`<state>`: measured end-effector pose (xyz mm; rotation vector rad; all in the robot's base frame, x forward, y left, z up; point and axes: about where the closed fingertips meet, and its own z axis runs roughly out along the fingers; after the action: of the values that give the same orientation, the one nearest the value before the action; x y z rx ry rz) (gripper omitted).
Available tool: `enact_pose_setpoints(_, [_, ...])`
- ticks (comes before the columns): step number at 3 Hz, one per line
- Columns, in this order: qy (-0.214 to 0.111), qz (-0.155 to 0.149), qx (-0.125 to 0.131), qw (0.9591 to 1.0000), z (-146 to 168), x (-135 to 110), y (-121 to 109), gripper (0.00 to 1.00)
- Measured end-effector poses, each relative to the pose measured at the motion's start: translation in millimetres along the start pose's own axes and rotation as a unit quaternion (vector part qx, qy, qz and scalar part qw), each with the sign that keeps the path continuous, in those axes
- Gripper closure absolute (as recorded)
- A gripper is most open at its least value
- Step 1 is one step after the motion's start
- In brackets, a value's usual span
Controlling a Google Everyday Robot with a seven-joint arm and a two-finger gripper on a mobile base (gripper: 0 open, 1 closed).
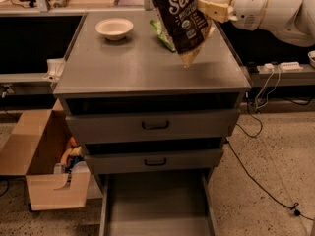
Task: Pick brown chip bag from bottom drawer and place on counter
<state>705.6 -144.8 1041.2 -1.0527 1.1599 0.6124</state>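
My gripper [210, 8] is at the top right, shut on the right edge of the brown chip bag [184, 21]. The bag hangs tilted in the air above the counter [142, 63], its tan lower corner pointing down near the counter's right middle. White lettering shows on its dark face. Its top runs out of view. The bottom drawer [155, 205] stands pulled out at the bottom of the view and shows only its grey floor.
A white bowl [114, 28] sits on the counter's back left. A green chip bag [161, 32] lies on the counter behind the brown bag. Two upper drawers [155, 126] with black handles are slightly open. An open cardboard box [47, 166] stands left of the cabinet. Cables lie on the floor at right.
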Motion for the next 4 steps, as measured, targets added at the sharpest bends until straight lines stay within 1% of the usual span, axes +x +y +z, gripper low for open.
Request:
enact_pose_setpoints(1, [0.021,0.018,0.011,0.9996,4,18,-14,1.00])
enact_pose_setpoints(2, [0.055,0.043,0.014,0.9975,10,47,-23,1.00])
enact_pose_setpoints(3, [0.094,0.050,0.015,0.9942,8,71,-28,1.00])
enact_pose_setpoints(4, [0.097,0.051,0.015,0.9939,8,72,-28,0.82])
